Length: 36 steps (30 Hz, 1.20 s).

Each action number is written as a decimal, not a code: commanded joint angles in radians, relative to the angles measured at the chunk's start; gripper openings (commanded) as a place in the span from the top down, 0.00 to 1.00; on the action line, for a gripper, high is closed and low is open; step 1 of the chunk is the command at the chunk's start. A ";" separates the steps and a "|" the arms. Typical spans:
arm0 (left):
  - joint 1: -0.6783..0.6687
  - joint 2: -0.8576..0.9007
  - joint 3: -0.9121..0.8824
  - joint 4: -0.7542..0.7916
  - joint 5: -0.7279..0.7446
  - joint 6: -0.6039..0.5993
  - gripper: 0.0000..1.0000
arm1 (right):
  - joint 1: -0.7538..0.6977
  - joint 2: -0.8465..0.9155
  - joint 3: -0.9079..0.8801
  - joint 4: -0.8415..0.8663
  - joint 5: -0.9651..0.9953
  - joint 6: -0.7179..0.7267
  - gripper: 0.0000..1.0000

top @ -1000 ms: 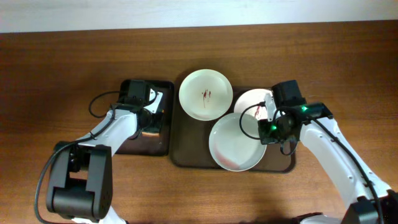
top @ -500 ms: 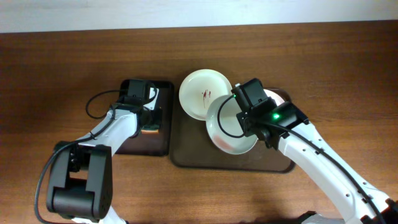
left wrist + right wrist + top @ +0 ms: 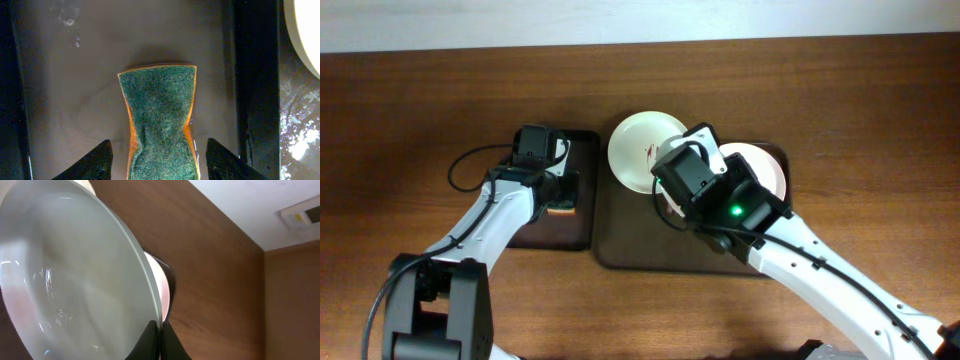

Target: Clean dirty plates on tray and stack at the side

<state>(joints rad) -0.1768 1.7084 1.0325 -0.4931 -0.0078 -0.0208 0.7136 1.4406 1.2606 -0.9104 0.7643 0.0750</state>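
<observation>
My right gripper (image 3: 161, 335) is shut on the rim of the pale grey-green plate (image 3: 65, 280), which it holds tilted on edge above the dark brown tray (image 3: 620, 250). In the overhead view the arm hides most of this plate. A white plate with dark red smears (image 3: 642, 148) lies at the tray's far left. Another white plate (image 3: 762, 170) lies at the far right. My left gripper (image 3: 160, 165) is open, with its fingers on either side of a green and orange sponge (image 3: 160, 115) and a gap on both sides.
The sponge lies in a smaller black tray (image 3: 535, 235) left of the brown tray, and my left gripper (image 3: 560, 192) hovers over it. Wood-grain tabletop (image 3: 410, 120) surrounds both trays. A pale wall strip runs along the far edge.
My right arm lifted the grey-green plate off the tray's front, tipped it on edge and swung left, uncovering part of the right white plate. The left arm barely moved.
</observation>
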 commanded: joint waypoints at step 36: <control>0.005 -0.001 -0.020 0.006 0.092 -0.013 0.63 | -1.337 0.290 -0.010 0.060 -0.911 0.282 0.96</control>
<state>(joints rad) -0.1768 1.7084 1.0229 -0.4889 0.0574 -0.0307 -0.6128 1.6886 1.2564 -0.8700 -0.1268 0.3450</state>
